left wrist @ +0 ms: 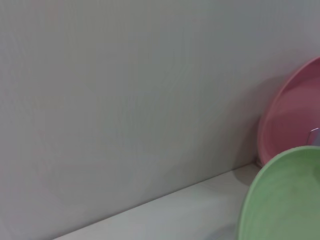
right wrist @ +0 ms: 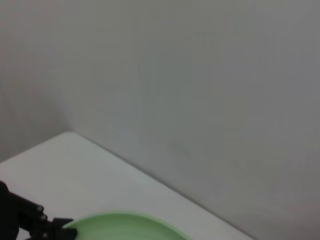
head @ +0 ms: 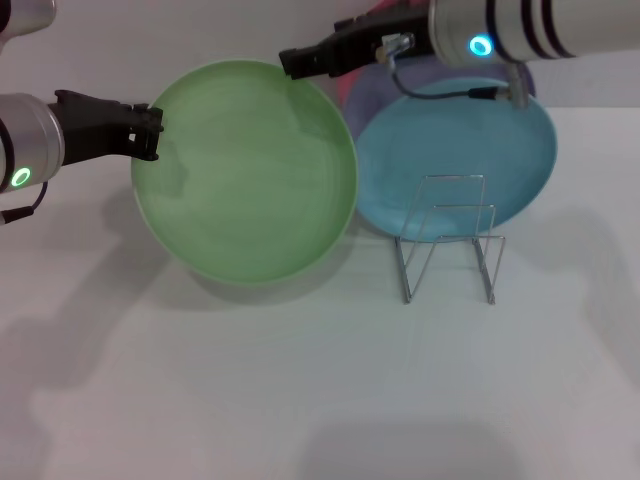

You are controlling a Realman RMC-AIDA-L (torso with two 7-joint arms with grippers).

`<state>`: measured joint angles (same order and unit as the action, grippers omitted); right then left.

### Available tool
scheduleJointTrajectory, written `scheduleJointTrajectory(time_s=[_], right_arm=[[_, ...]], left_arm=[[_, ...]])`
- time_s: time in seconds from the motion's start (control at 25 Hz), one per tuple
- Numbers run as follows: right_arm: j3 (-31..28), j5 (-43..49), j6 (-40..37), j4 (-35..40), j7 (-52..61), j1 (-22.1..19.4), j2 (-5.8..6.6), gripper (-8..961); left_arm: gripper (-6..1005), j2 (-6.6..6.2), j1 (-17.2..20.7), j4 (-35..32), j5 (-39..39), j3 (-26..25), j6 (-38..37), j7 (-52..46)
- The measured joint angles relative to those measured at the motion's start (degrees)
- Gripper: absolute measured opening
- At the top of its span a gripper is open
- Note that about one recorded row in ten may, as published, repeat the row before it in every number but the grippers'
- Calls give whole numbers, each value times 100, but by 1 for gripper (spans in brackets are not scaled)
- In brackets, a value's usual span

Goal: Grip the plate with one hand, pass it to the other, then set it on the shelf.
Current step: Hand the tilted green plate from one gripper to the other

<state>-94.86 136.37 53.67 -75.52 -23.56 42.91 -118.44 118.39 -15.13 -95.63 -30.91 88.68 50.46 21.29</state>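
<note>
The left pincer [head: 150, 131], on the arm with the green light, is clamped on the left rim of the green plate [head: 250, 170] and holds it up off the worktop [head: 300, 380], tilted so its face shows to the head view. The right pincer [head: 295, 62], on the arm with the blue light, reaches in from the right and sits at the plate's upper rim; whether it has closed on the rim I cannot tell.

The plate looks like light, stiff plastic with a smooth, probably slippery surface, so the shallow raised rim is the sensible place to pinch, and a shallow bite may let it swing or slide. It should not break if it slips.

Both arms stretch roughly level across the scene, one from each side, wrists pointed toward the plate. Beside the plate, to its right, a blue plate [head: 470, 160] leans behind the wire shelf [head: 450, 240], with a lavender plate [head: 372, 85] partly hidden behind that.
</note>
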Motion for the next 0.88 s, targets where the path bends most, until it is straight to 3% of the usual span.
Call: scheduleJointTrajectory(time_s=[0.88], right_arm=[[46, 11, -171, 891, -290, 463, -12, 754]], left_arm=[[32, 8, -51, 1, -12, 17, -19, -11]])
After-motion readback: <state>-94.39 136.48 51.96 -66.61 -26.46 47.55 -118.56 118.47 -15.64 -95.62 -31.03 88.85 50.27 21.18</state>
